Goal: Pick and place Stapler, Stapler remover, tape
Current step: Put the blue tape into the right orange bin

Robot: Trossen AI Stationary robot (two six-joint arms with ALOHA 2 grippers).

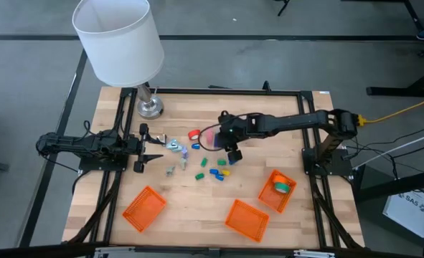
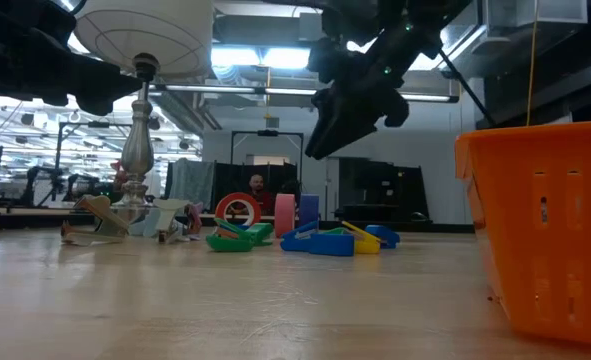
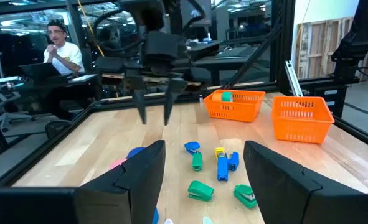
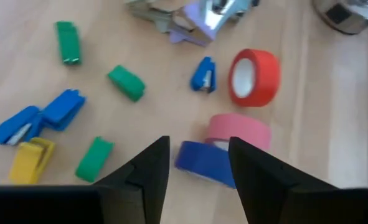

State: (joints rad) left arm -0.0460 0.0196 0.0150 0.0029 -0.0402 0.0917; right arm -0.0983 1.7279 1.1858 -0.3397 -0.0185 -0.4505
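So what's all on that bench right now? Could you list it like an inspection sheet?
Surface: wooden table, three orange baskets.
Job's things: red tape, pink tape and a blue roll by small staplers and stapler removers; green tape already in the right basket.
Clutter: lamp.
Grippers: right gripper open above the rolls; left gripper open, at the table's left.
Cables: yellow cable.
Surroundings: seated person.

Small staplers (image 1: 215,172) crowd mid-table (image 1: 183,215); the lamp (image 1: 118,39) blocks the far-left corner; bare wood before the baskets (image 1: 246,218) looks passable.
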